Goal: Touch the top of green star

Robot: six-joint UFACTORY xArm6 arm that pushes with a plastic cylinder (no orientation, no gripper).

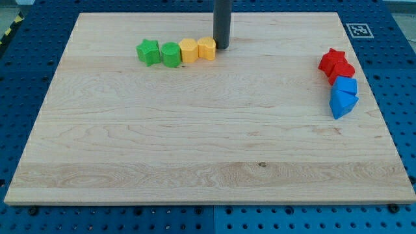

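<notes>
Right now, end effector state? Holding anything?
No claw, just a rod: my tip holds nothing, sits beside the rightmost yellow block, right end of the row from the green star.

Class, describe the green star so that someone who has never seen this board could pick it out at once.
On the wooden board, find the row of four blocks near the view's top edge, left of my tip. The green star is the leftmost. Its neighbour, the green cylinder, is round, and the two blocks beyond are both yellow; only this one has green points.
</notes>
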